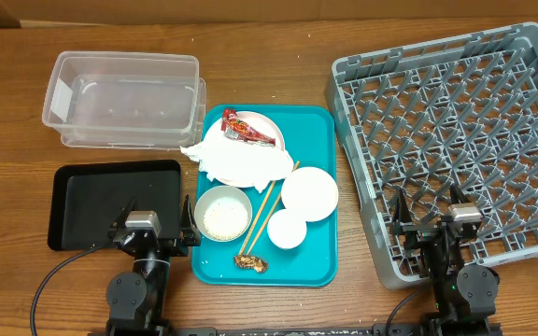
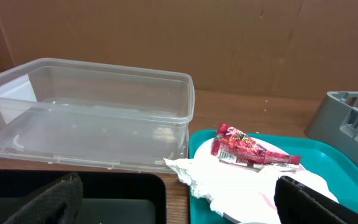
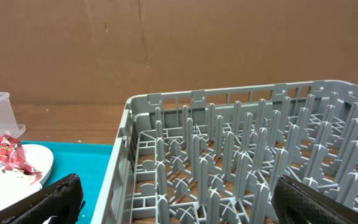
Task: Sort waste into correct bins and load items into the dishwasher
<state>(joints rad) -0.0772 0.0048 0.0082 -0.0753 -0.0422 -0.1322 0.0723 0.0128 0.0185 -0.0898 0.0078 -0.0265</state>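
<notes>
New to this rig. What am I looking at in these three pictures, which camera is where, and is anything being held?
Two small robot arms sit at the near edge of a wooden table. The overhead picture looks straight down: the left hand and the right hand are both open and hold nothing.

The other two pictures come from cameras on the wrists. The dark shapes in their bottom corners are each hand's own fingers.

On the table there is a clear plastic tub at the back left and a black tray in front of it. In the middle is a teal tray carrying a plate with a red wrapper and a crumpled napkin, a bowl with rice, two empty white bowls, chopsticks and a brown scrap. On the right stands a grey dish rack.
</notes>
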